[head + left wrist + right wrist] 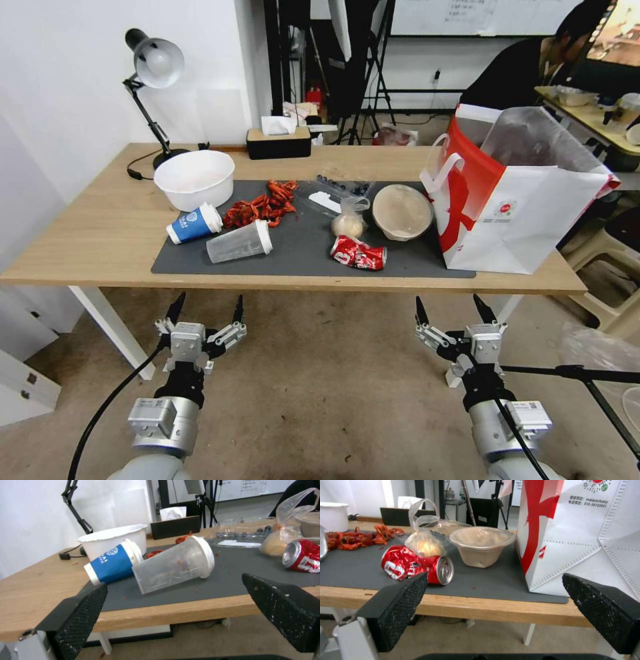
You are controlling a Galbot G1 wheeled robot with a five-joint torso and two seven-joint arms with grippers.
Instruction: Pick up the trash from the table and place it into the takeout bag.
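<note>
Nearest me, my left gripper (207,312) and right gripper (455,311) are held out in front of the front edge of the long light wooden table (87,240), both with fingers spread wide and empty. On the dark grey mat (300,257) I see the crushed red can (358,253) near the front edge, a clear bag with a beige ball (349,223) just behind it, and a round clear-lidded bowl (402,212) beside the large white-and-red paper takeout bag (513,200), which stands upright at the right end. A white-lidded clear cup (239,242) and blue paper cup (193,224) lie on their sides, touching, with red shells (263,205) behind them.
</note>
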